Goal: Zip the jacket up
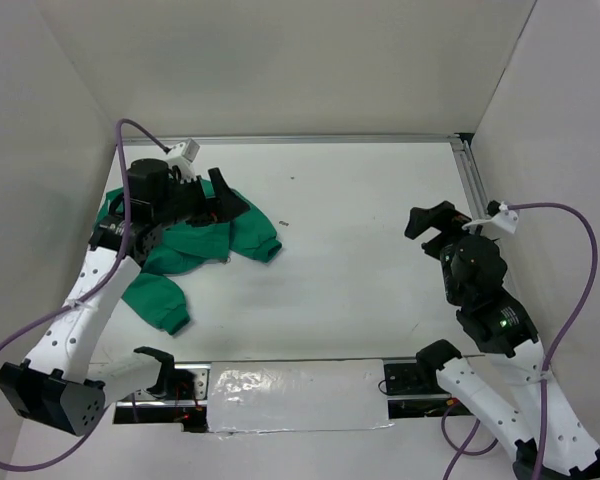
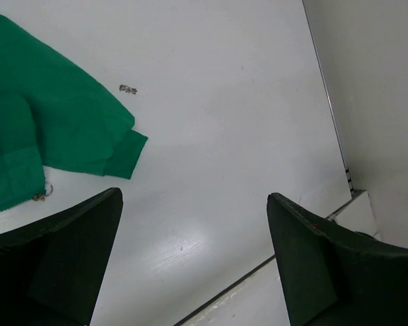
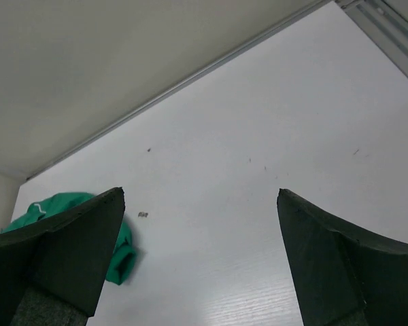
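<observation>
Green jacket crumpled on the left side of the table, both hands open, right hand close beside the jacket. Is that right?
Not quite. It is the left hand that is close beside the jacket; the right hand is over bare table far to the right, as the top view shows. The jacket is crumpled at the left and both hands are open.

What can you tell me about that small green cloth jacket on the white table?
The green fabric jacket lies crumpled on the left side of the white table, partly under the left arm. Two long sleeves with ribbed cuffs stick out. Nothing grips it. Whether it is zipped cannot be seen.
</observation>
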